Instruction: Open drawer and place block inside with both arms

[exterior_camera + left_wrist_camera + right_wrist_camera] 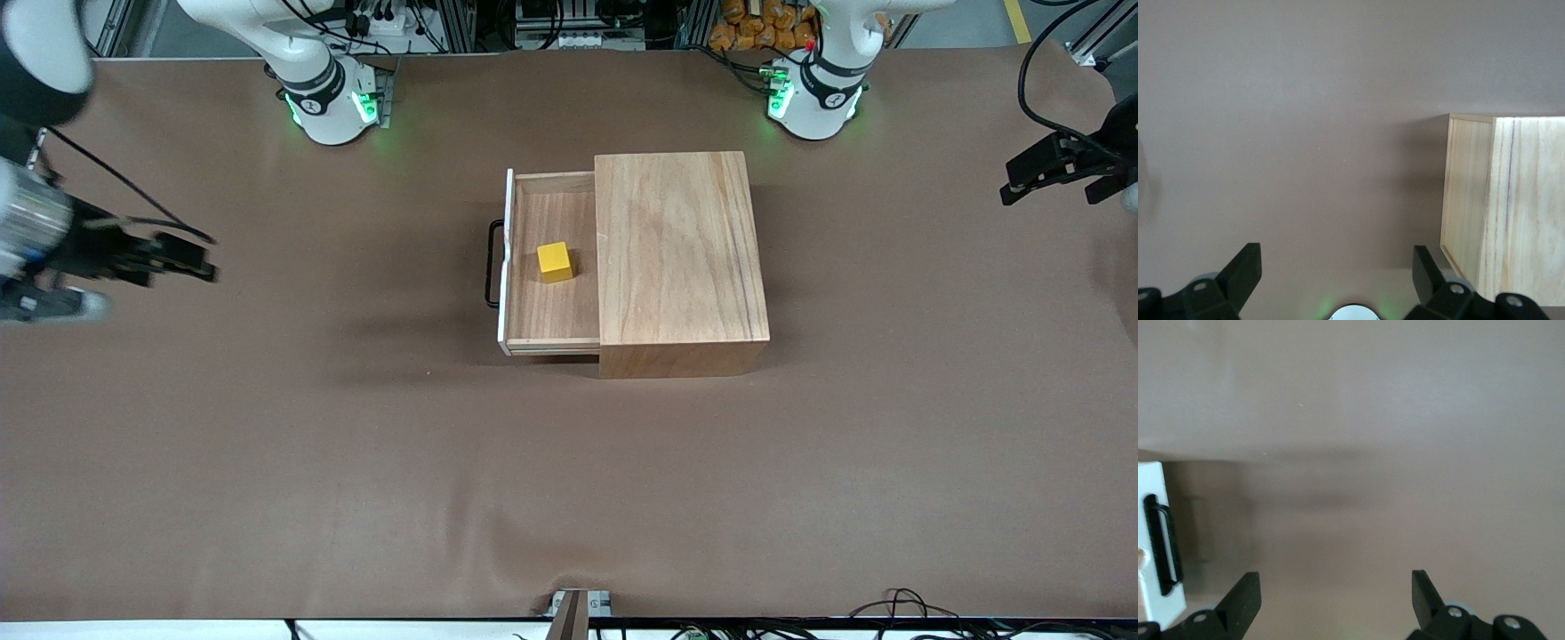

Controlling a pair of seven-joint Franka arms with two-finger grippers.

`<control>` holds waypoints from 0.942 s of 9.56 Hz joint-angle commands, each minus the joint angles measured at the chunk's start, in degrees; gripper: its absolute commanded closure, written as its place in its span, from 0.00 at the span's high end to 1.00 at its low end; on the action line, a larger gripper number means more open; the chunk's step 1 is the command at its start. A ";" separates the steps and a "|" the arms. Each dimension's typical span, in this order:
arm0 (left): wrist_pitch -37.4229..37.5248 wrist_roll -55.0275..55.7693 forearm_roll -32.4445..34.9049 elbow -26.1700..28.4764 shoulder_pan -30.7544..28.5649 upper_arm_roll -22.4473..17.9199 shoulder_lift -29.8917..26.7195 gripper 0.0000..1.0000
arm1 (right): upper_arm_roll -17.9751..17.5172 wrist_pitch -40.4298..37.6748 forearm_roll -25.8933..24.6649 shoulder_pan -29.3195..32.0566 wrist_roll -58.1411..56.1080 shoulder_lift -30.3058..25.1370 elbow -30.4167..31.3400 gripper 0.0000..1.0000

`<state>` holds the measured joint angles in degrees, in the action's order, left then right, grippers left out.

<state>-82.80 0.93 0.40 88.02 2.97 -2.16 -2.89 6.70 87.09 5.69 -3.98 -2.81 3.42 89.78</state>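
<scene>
The drawer [542, 313] is pulled out of the wooden box [677, 258] toward the right arm's end of the table, its black handle [492, 264] on the white front panel. The yellow block [555, 261] sits inside the drawer tray. My right gripper [191, 263] is open and empty, up over the bare table at the right arm's end, well apart from the handle. My left gripper [1036, 180] is open and empty, up over the table at the left arm's end. The left wrist view shows the box [1511, 223]. The right wrist view shows the drawer's front panel [1155, 520] with its handle [1161, 543].
The brown table cover [569, 471] spreads wide on all sides of the box. The two green-lit arm bases [333, 102] [813, 98] stand along the table edge farthest from the front camera. Cables lie along the nearest edge.
</scene>
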 commanded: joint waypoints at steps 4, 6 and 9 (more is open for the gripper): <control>1.93 -0.23 -0.14 -1.89 -0.15 0.66 0.08 1.00 | -3.53 -4.39 -4.46 3.54 -1.06 -5.61 1.28 1.00; 1.94 -0.31 -0.14 -1.89 -0.24 0.66 0.34 1.00 | -3.62 -4.39 -4.46 3.54 -0.97 -5.53 1.36 1.00; 2.29 -0.31 -0.23 -1.89 -0.42 0.66 0.34 1.00 | -3.45 -4.56 -4.90 3.63 -0.97 -5.53 1.36 1.00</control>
<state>-81.75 0.93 0.40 87.35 2.90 -1.69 -2.88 4.13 82.66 1.94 -1.35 -3.80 -0.66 89.86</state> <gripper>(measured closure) 0.000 0.000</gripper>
